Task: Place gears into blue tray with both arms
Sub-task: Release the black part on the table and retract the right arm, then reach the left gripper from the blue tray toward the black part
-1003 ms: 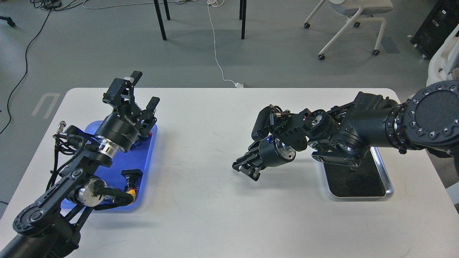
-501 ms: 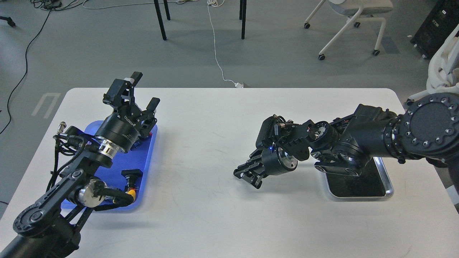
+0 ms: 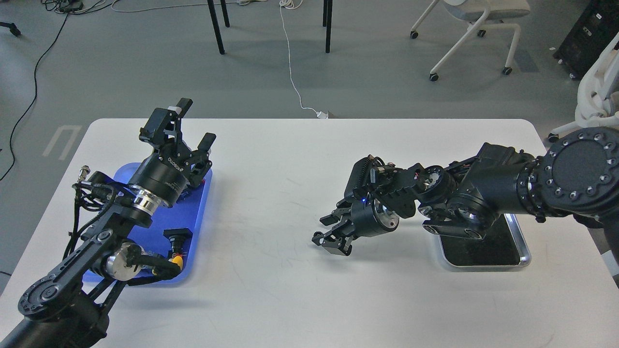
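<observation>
The blue tray [image 3: 197, 212] lies at the table's left, largely covered by my left arm. My left gripper [image 3: 187, 126] hangs above the tray's far end, open, with nothing between its fingers. My right gripper [image 3: 327, 232] is low over the middle of the table, pointing left, its fingers spread. A tiny black toothed gear [image 3: 316, 237] shows at its lower fingertip, just at the table surface; I cannot tell whether it touches the finger. No other gears are visible.
A silver tray with black lining [image 3: 524, 253] sits at the right, partly under my right arm. A black push-button part with a yellow end [image 3: 175, 238] lies in the blue tray. White table [image 3: 271, 285]; chairs and cables on the floor beyond.
My right gripper dropped slightly toward the table, and its fingers have spread apart from a nearly closed state. The small gear now shows at its tip. The left arm barely moved.
</observation>
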Controlling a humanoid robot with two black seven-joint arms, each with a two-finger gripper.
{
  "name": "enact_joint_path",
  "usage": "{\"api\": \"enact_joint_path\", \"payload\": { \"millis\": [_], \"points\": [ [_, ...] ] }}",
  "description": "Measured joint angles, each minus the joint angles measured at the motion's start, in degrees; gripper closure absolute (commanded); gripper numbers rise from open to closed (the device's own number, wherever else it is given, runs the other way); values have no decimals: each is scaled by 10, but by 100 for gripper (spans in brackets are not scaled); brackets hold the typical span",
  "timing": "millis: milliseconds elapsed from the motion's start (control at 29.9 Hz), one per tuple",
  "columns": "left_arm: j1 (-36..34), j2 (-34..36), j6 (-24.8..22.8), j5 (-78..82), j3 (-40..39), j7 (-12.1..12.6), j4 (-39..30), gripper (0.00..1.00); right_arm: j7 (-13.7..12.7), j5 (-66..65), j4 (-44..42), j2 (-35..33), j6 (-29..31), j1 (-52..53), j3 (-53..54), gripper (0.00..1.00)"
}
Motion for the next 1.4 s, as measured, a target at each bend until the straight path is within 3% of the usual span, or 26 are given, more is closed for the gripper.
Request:
{"api": "enact_joint_path", "payload": {
  "millis": [134,401,568,802,936,1069,1270,1404],
  "points": [
    [0,0,0,0,0,0,0,2,0,32,15,-13,-2,8,47,3],
    [0,-3,-1,1,2,0,0,2,0,220,107,-170,4,-17,224,2],
    [0,-5,-3,1,6,0,0,2,0,351,126,-247,5,-131,399,2],
    [1,-6,-20,3,9,-2,1,2,0,452,121,-265,19,-336,672,2],
    [1,-8,-23,28,10,-6,1,2,0,544,117,-269,73,-411,756,2],
    [-7,-8,-41,79,15,-17,1,2,0,615,95,-295,168,-456,801,2],
    [-28,-7,-57,166,41,-30,-1,2,0,655,52,-330,329,-493,813,2],
    [-60,-4,-60,240,84,-40,-4,2,0,658,37,-347,377,-518,813,1]
  ]
}}
